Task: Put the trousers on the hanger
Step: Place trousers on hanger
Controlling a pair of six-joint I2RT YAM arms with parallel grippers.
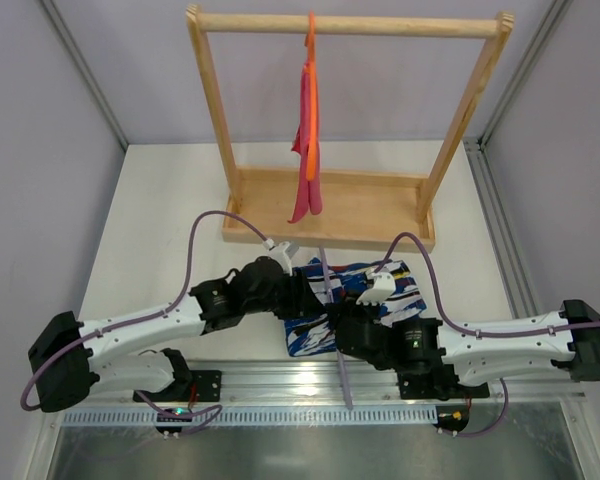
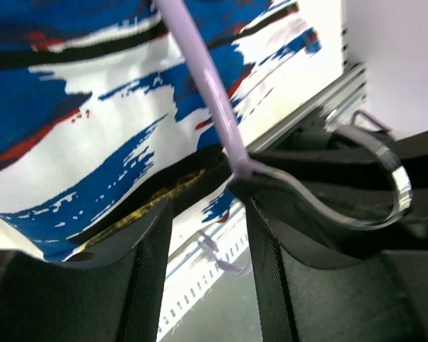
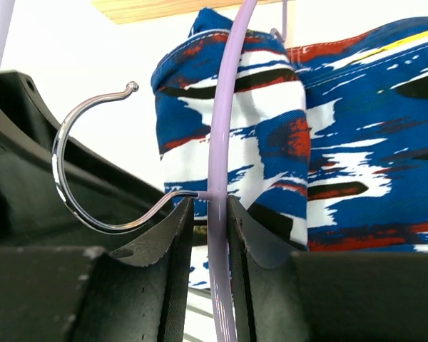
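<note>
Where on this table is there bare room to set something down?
Bare table lies between the left wall and the rack, and right of the trousers, in front of the rack's base. Crowded: centre front, where left gripper, right gripper, trousers and the hanger meet.

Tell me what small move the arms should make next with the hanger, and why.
Probably close the right gripper on the hanger: its jaws already flank the lilac bar beside the hook, seemingly a little loose. The left gripper stands open and holds nothing, and the hanger is up in the air above the trousers, so one firm grip seems needed before moving it.
</note>
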